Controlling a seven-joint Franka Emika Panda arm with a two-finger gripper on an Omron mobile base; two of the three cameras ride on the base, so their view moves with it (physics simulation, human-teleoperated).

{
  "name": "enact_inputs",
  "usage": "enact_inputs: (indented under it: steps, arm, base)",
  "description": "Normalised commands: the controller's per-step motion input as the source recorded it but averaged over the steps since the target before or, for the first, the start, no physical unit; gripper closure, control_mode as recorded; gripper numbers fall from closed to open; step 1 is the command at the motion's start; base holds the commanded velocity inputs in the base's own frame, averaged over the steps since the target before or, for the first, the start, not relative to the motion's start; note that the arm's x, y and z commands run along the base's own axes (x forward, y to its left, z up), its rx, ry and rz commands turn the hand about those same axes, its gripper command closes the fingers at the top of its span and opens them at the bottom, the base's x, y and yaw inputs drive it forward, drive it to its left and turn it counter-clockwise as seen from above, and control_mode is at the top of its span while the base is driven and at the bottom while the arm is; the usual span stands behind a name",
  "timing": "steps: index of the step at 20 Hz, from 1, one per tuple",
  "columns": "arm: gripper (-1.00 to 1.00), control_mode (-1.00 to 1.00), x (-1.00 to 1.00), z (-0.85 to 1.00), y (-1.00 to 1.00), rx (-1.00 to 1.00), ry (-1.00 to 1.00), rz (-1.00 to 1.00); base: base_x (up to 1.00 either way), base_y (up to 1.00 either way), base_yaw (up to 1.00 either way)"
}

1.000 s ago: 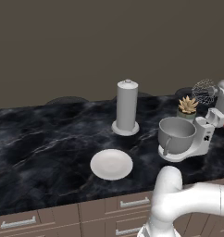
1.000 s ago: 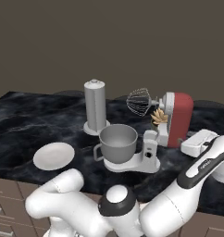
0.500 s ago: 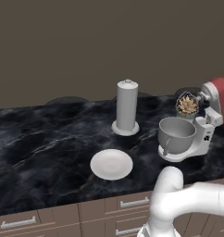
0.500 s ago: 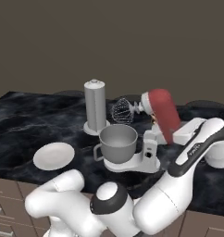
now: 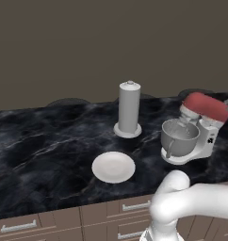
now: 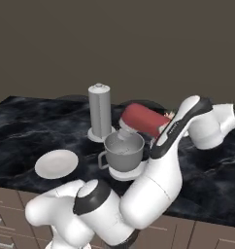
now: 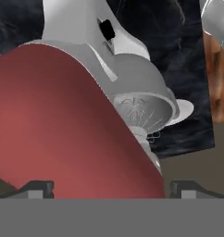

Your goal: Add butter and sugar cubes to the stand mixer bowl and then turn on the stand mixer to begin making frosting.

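Left base view: the stand mixer (image 5: 200, 127) sits near the counter's front edge, red head lowered over the stand mixer bowl (image 5: 179, 138); open marble lies around the white plate (image 5: 113, 166) and grey cylinder (image 5: 129, 109).

Right base view: the arm crosses beside the mixer head.

Hand view: the gripper (image 7: 111, 187), jaws wide apart, straddles the red head; the whisk (image 7: 140, 113) sits in the bowl.

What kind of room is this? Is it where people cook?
Yes, it looks like a kitchen. There is a dark marble counter with drawers under it, and a stand mixer with a red head lowered over its metal bowl. A white plate sits nearby.
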Motion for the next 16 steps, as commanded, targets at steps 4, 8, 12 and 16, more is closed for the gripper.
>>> enact_inputs:
  steps: [4, 8, 12, 16]
  arm:
    - [-1.0, -1.0, 0.01, -0.01, 0.58, -0.12, 0.17, 0.0]
    - [-1.0, -1.0, -0.1, 0.05, 0.33, -0.06, 0.05, 0.0]
    - [-1.0, -1.0, -0.59, 0.24, 0.19, -0.02, -0.09, 0.0]
    - [-1.0, -1.0, -0.93, 0.02, 0.14, 0.0, -0.27, -0.02]
  base:
    - [0.0, 0.0, 0.0]
    - [0.0, 0.0, 0.0]
    - [0.0, 0.0, 0.0]
    - [0.0, 0.0, 0.0]
